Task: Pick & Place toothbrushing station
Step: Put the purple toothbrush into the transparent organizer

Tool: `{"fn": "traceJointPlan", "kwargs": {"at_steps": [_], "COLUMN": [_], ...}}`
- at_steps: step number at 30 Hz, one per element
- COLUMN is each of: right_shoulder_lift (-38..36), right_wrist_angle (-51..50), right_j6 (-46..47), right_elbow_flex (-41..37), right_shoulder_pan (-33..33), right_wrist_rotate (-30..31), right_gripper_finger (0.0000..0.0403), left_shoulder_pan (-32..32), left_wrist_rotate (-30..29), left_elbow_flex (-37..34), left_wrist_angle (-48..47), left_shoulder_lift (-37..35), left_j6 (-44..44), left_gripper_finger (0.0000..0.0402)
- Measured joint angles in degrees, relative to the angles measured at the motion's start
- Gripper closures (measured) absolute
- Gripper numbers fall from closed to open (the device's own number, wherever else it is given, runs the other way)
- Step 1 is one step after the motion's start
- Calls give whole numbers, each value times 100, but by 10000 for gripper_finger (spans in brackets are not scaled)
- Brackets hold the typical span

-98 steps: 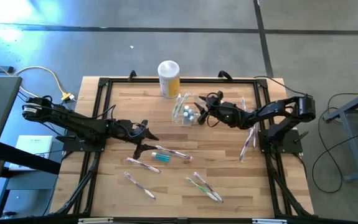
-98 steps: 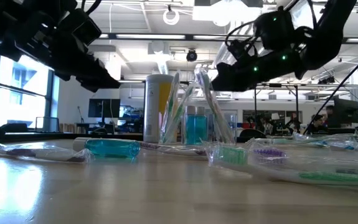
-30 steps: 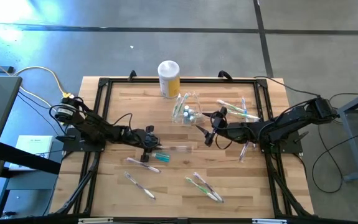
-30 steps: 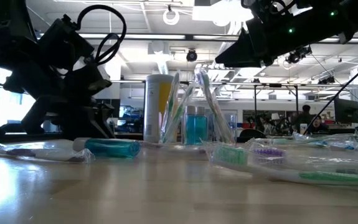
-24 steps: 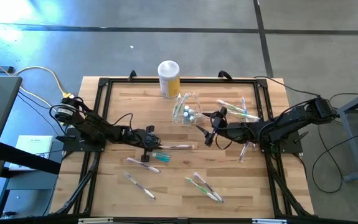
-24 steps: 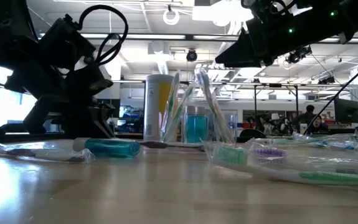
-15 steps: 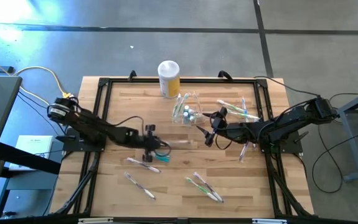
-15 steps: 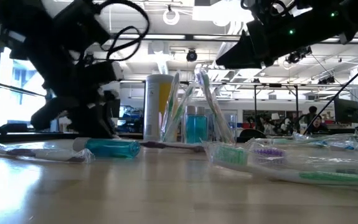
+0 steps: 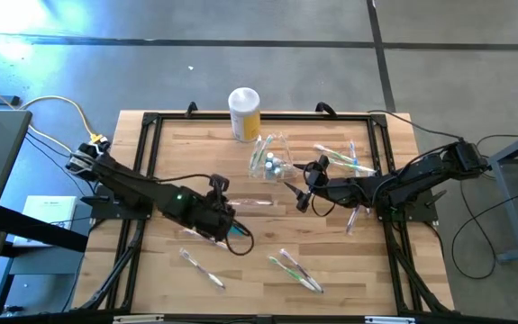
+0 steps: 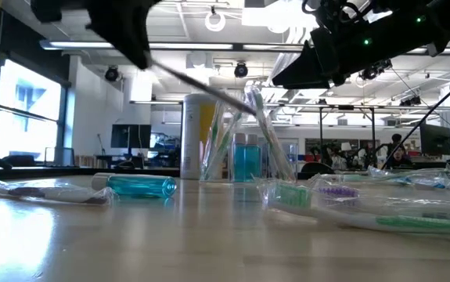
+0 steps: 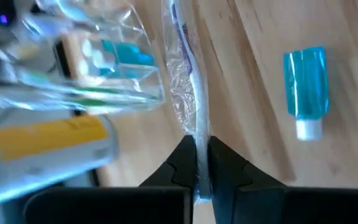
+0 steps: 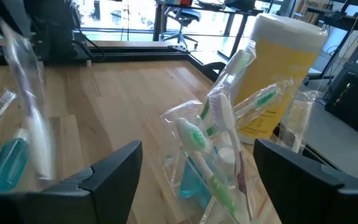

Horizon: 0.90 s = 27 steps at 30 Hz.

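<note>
One wrapped toothbrush [image 11: 188,93] pinched in left hand [image 11: 202,163] — right hand [image 12: 197,180] spread — wooden table [image 9: 331,243].

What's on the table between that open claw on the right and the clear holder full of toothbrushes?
Only bare wood, by the high view, between the right gripper and the toothbrushing station.

The left gripper [image 11: 202,163] is cut off by the picture's edge, and the wrapped toothbrush [image 11: 188,93] it pinches looks blurry. In the low view, the toothbrushing station [image 10: 240,149] hides part of the yellow canister [image 10: 196,135] behind it.
</note>
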Motion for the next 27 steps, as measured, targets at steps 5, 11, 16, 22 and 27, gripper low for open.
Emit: {"fn": "traceJointPlan", "kwargs": {"at_steps": [5,11,16,22,27], "right_shoulder_lift": [0,0,0,0,0], "right_wrist_angle": [59,81,81,53,-116], "right_j6": [4,50,54,152,188], "right_elbow_flex": [1,1,0,0,1], "right_shoulder_pan": [0,0,0,0,0], "right_wrist_rotate": [16,24,28,26,24], "right_gripper_finger": [104,104,104,104,104], "left_shoulder_pan": [88,375,711,856,828], "left_wrist_rotate": [-313,-640,-1047,-1381,-1463], "left_elbow_flex": [547,950,1205,1609,2088], "left_wrist_angle": [-787,-1765,-2012,-2445,-2651], "left_shoulder_lift": [2,292,753,1296,1548], "left_j6": [615,1036,1699,2029,2028], "left_gripper_finger": [389,389,389,389,389]}}
